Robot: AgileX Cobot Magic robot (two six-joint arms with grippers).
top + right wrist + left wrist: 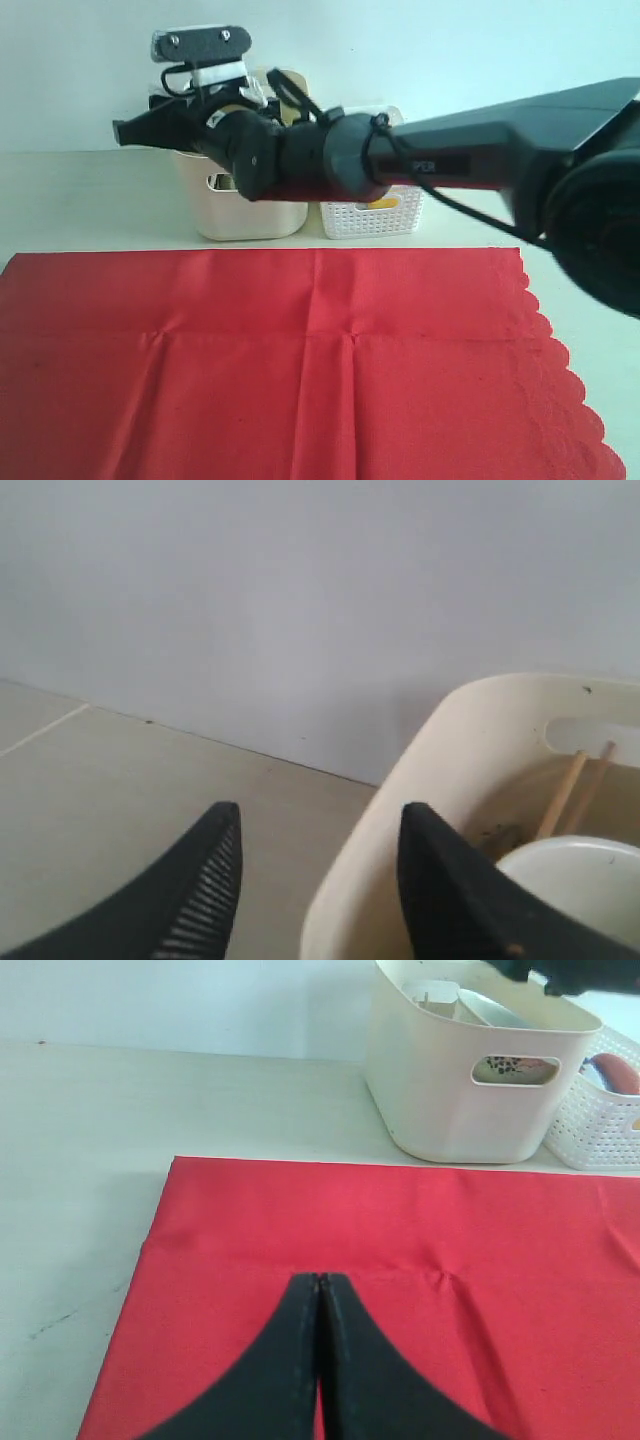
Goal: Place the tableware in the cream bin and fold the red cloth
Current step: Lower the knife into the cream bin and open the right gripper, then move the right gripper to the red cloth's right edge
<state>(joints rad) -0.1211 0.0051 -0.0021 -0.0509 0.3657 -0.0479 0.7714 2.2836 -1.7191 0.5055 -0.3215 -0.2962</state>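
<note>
Cloth [300,370] lies flat on the counter [80,200] at 6 o'clock, bright red and creased, its scalloped edge toward 4 o'clock. Over the cloth hangs the left pincer [320,1280], jaws pressed together, gripping nothing. Past the far hem, at 12 o'clock, stands the bin [250,215], with a white basket [370,215] just beside it at 1 o'clock; a reddish thing [615,1072] lies in the basket. From 3 o'clock the right arm [450,160] reaches across, hiding the bin's upper part and the basket's top. At the bin's rim hovers the right pincer [318,810], jaws apart and empty, one finger outside the wall, the other above the inside. In the bin sit a bowl [580,880] and chopsticks [565,795], which lean on the wall.
</note>
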